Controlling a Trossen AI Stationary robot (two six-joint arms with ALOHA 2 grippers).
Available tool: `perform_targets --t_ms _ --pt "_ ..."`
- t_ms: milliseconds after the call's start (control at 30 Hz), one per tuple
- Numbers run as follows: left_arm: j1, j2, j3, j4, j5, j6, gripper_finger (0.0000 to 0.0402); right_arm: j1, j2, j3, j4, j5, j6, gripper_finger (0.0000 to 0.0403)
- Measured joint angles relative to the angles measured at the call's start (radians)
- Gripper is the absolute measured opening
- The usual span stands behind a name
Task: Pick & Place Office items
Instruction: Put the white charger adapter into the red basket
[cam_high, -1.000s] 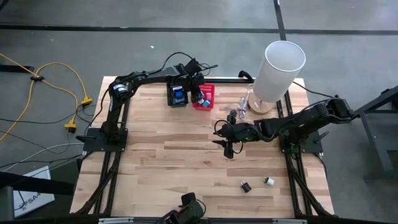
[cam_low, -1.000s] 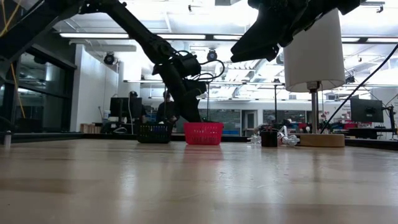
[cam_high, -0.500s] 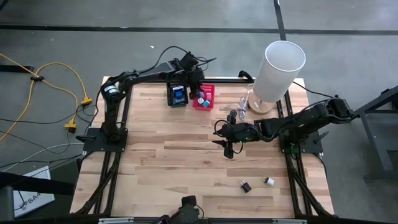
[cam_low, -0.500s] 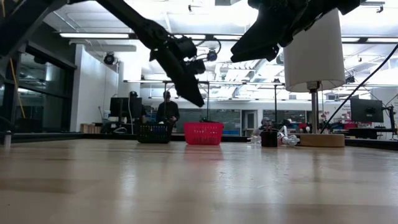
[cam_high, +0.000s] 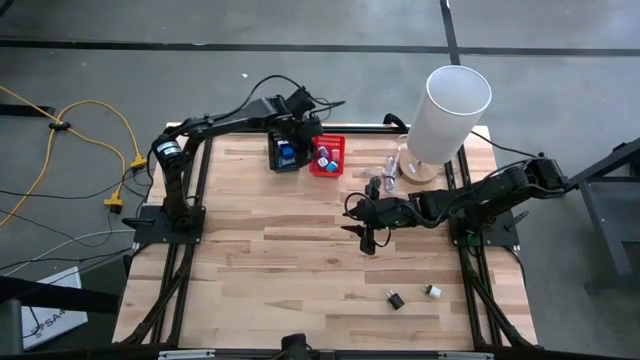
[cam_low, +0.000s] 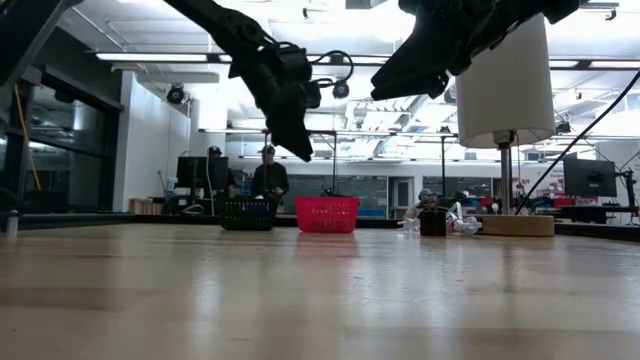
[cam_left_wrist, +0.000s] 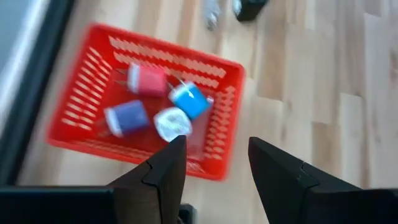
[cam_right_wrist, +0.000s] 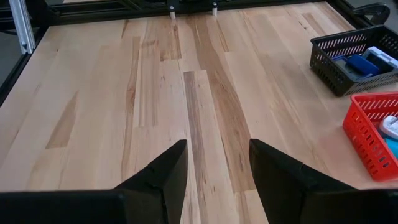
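Note:
My left gripper (cam_high: 308, 135) hangs open and empty, high above the gap between the black mesh basket (cam_high: 285, 153) and the red mesh basket (cam_high: 327, 158); it also shows in the low view (cam_low: 299, 150). The left wrist view shows several small office items in the red basket (cam_left_wrist: 219, 143): a pink one (cam_left_wrist: 147, 79), a blue one (cam_left_wrist: 189, 100), a white one (cam_left_wrist: 173, 123) and a purple-blue one (cam_left_wrist: 127, 117). My right gripper (cam_high: 367, 243) is open and empty over the table's middle. A black piece (cam_high: 395, 299) and a white piece (cam_high: 433, 292) lie on the table near the front right.
A tall white cylinder (cam_high: 448, 112) stands on a round wooden base at the back right. Small pale pieces (cam_high: 390, 165) and a black piece (cam_high: 375, 187) lie beside it. The black basket holds blue items (cam_right_wrist: 362, 62). Bare wood stretches across the table's left and near parts (cam_high: 260, 280).
My left gripper has risen from down at the red basket to well above it and has gone a little toward the table's left edge. The pieces stay in the red basket.

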Motion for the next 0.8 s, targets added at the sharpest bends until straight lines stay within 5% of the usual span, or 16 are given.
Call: perform_targets --t_ms 333,633,800 --pt "-0.1 -0.012 0.0 -0.091 0.042 -0.04 0.0167 0.0 0.0 0.0 0.0 0.0 0.0 0.0159" --pt "-0.221 -0.144 -0.012 -0.129 -0.118 -0.074 0.0167 0.0 0.0 0.0 0.0 0.0 0.0 0.0159" --pt "-0.292 -0.284 -0.137 -0.067 -0.196 -0.14 0.0167 0.0 0.0 0.0 0.0 0.0 0.0 0.0159"
